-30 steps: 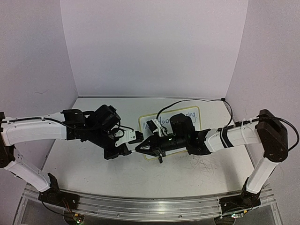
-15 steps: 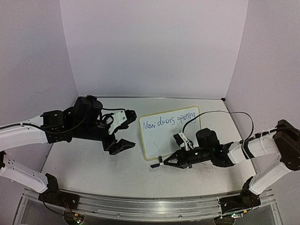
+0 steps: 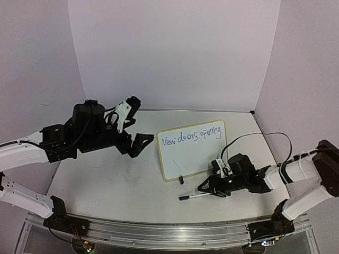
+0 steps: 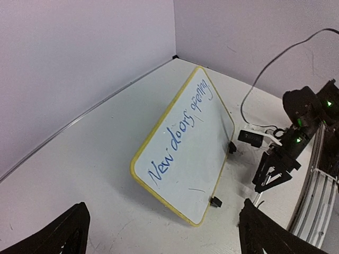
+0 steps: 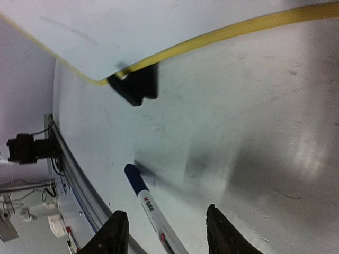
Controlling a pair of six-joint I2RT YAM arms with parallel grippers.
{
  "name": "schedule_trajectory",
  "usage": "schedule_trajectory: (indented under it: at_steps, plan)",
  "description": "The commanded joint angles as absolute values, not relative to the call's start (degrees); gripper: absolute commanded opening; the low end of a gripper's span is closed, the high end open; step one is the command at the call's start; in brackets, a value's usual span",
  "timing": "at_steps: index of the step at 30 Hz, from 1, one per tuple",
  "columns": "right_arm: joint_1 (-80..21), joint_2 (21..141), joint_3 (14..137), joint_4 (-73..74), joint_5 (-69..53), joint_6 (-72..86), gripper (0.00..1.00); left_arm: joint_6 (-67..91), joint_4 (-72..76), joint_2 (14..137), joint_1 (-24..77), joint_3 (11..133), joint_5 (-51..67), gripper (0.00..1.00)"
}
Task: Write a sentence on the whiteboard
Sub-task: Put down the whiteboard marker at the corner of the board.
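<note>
The sentence (image 3: 193,136) runs across the upper part of the whiteboard (image 3: 190,159) mid-table, the marker (image 3: 192,196) lies loose between the right gripper's (image 5: 165,233) spread fingers, and the left gripper (image 3: 135,125) gapes empty: writing seems done, so next comes a retreat without nudging the board.

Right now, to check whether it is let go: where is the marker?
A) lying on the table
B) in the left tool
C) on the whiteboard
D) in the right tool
A: the marker lies flat on the table by the open right tool.
</note>
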State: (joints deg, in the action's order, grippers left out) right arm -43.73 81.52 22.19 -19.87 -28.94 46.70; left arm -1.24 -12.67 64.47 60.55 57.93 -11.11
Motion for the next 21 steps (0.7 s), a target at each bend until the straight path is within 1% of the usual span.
schedule_trajectory:
  at_steps: [1,3,5,8,11,15,18,21]
  plan:
    - [-42.4,66.9,29.0,1.6,-9.9,40.9,0.71,3.6,-8.2,59.9,60.6,60.5,-21.2,1.00]
    - [-42.0,61.4,34.7,11.7,-2.7,38.1,0.85,4.4,-8.1,59.0,60.6,62.1,-24.8,0.99]
    - [-41.9,57.5,41.4,20.8,6.1,35.3,0.91,5.5,-8.1,58.2,60.6,63.9,-28.1,0.99]
    - [-41.9,53.6,53.9,31.3,14.7,28.3,0.98,5.4,-7.6,56.8,60.6,66.3,-30.6,0.99]
    - [-41.9,50.6,65.2,35.9,18.6,21.2,0.98,4.7,-6.9,55.7,60.6,69.5,-31.0,0.99]
    - [-41.9,46.0,77.8,35.9,17.4,11.7,0.98,3.4,-6.8,53.5,60.6,73.1,-28.5,1.00]
    - [-41.9,44.5,84.1,35.5,19.4,8.5,0.98,2.6,-6.7,51.7,60.6,74.3,-27.2,0.99]
    - [-41.9,43.9,87.4,35.4,21.0,7.1,0.98,2.5,-6.7,49.8,60.6,74.2,-27.1,0.99]
